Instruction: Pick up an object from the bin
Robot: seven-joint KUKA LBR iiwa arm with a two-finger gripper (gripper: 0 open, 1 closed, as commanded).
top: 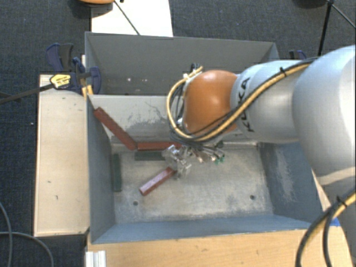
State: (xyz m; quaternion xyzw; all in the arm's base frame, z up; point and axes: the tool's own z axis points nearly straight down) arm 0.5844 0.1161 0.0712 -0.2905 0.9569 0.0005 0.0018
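Sheet metal, dull grey and scuffed pale in patches, formed the bin (pixel 233 193), a box with steep sloping walls and a flat floor. The arm (pixel 311 104), a thick smooth silver-white tube, came in from the right. Its wrist carried a glossy round orange cover (pixel 206 102), and black and yellow cables (pixel 179 93) looped round that cover.

Under the cover hung the tool (pixel 181 164), a small cluster of bright metal parts low over the floor, a little left of the bin's middle. Whether the tool stood apart or together could not be told, since the parts ran into one another from above.

Just at the tool's lower left lay a slanted brown block (pixel 154 182), a flat straight-edged reddish-brown stick resting on the floor. Its upper right end reached to the tool and its lower left end pointed toward the near left corner. Whether the tool touched that end or only hung above it could not be made out.

Behind it, a short brown bar (pixel 154 146) of the same colour lay level along the foot of the back wall. A dark strip (pixel 149 156) lay just in front of that bar. A long brown bar (pixel 114 128) leaned aslant up the left wall, its lower end meeting the short one. A dark green bar (pixel 116 172), narrow and matt, lay lengthwise at the foot of the left wall, well apart from the tool.
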